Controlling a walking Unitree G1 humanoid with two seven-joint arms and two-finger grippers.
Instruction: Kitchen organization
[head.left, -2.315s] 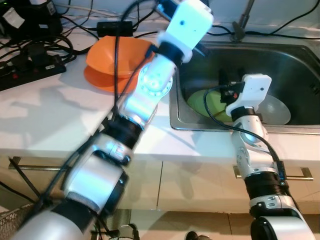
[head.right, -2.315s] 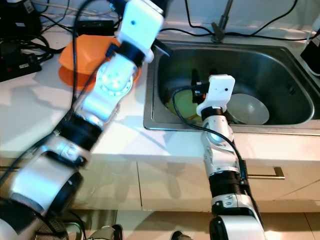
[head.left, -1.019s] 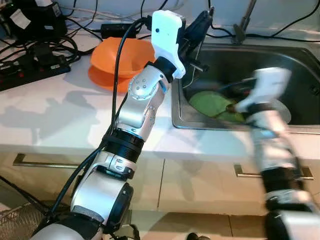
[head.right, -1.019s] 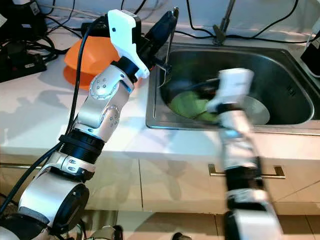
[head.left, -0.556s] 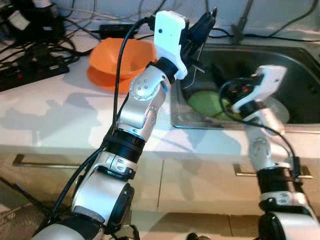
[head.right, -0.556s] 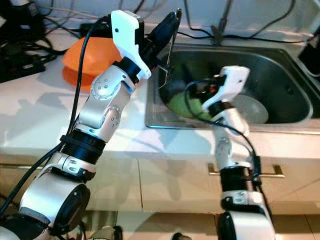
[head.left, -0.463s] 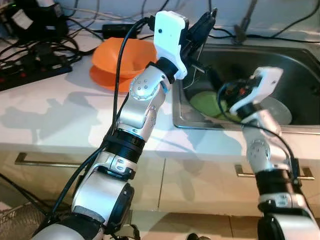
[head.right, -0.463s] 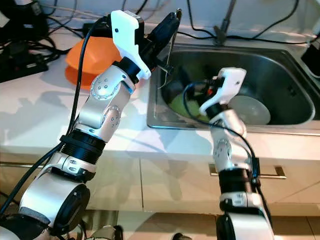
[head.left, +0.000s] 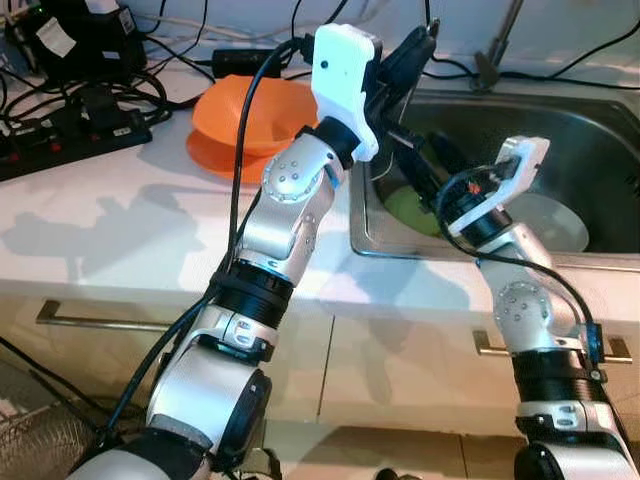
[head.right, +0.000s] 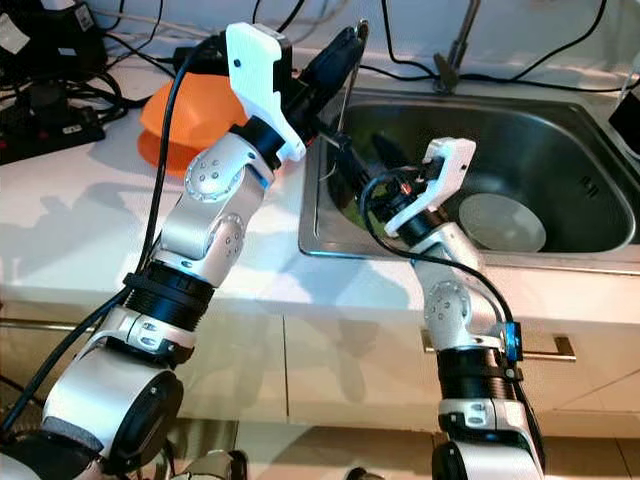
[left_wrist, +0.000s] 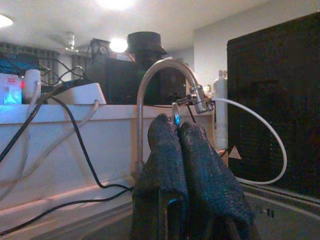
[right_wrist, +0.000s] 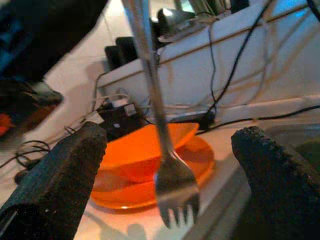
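Our left gripper (head.right: 345, 45) is raised above the left rim of the sink (head.right: 560, 110), its two black fingers (left_wrist: 192, 165) pressed together around the top of a metal fork (right_wrist: 172, 187). The fork hangs straight down from that pinch, tines lowermost, over the sink's left side.

Our right gripper (head.right: 362, 165) reaches up and to the left from inside the sink toward the hanging fork. Its fingers (right_wrist: 65, 175) are spread wide, one on each side of the fork's tines in the right wrist view, and neither touches the metal.

Below the grippers, a green plate (head.left: 405, 208) lies on the sink floor at the left, partly hidden by our right arm. A grey bowl (head.right: 505, 220) sits to its right on the sink floor. The faucet (left_wrist: 155, 75) rises behind the basin.

On the white counter (head.left: 120, 220) to the left of the sink, an orange bowl (head.left: 250, 105) rests on an orange plate (head.left: 215, 158). Farther left lie a black power strip (head.left: 70, 135) and a tangle of cables (head.left: 60, 95).
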